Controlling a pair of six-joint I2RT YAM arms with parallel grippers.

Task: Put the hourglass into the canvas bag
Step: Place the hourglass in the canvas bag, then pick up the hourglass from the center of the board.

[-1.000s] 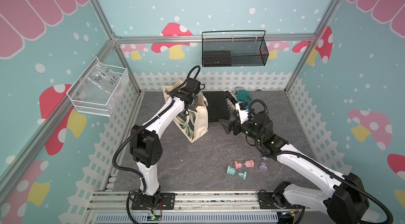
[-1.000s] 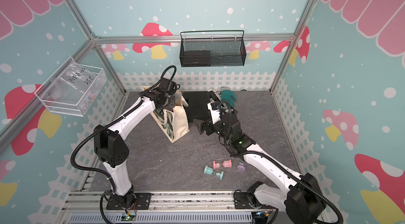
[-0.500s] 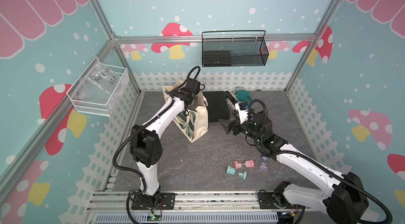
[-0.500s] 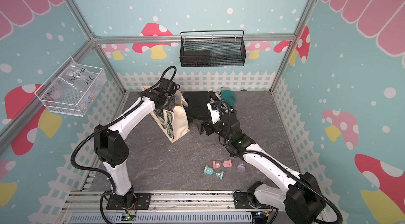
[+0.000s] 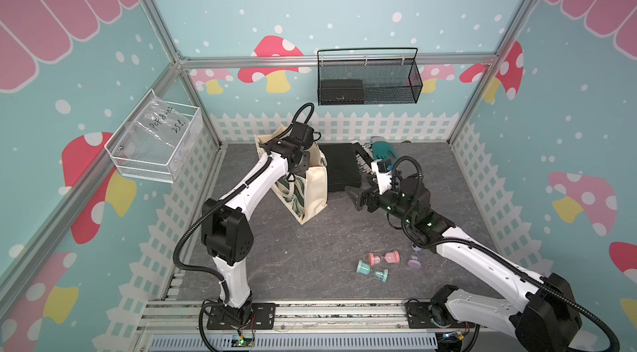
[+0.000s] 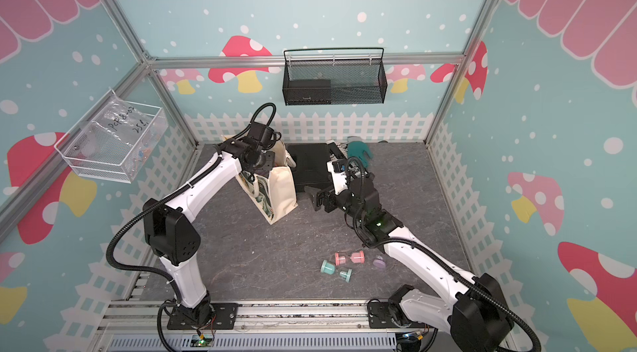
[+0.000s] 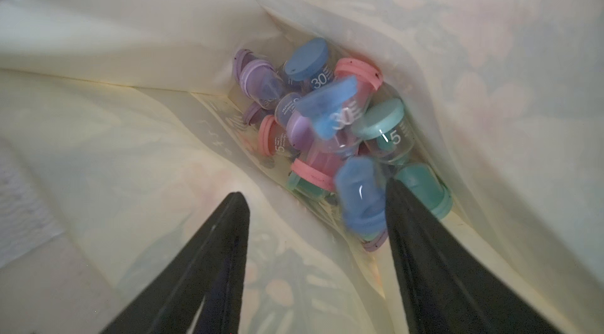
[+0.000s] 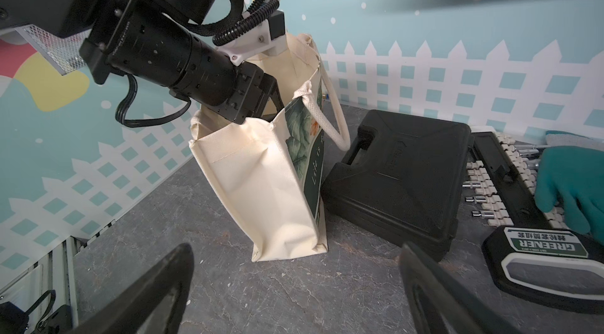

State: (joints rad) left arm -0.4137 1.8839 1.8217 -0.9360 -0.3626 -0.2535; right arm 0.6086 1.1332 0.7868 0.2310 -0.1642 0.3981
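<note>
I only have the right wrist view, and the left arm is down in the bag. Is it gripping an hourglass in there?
Observer: No. In the left wrist view the left jaws stand apart. A blurred blue hourglass shows beside one of them, unpinched.
Operator: Anything else in there?
Observer: A pile of hourglasses with purple, pink, teal and blue caps lies at the bottom of the bag.
Operator: Any left outside?
Observer: Three lie on the table, seen in both top views: pink hourglass, teal hourglass, purple hourglass.
</note>
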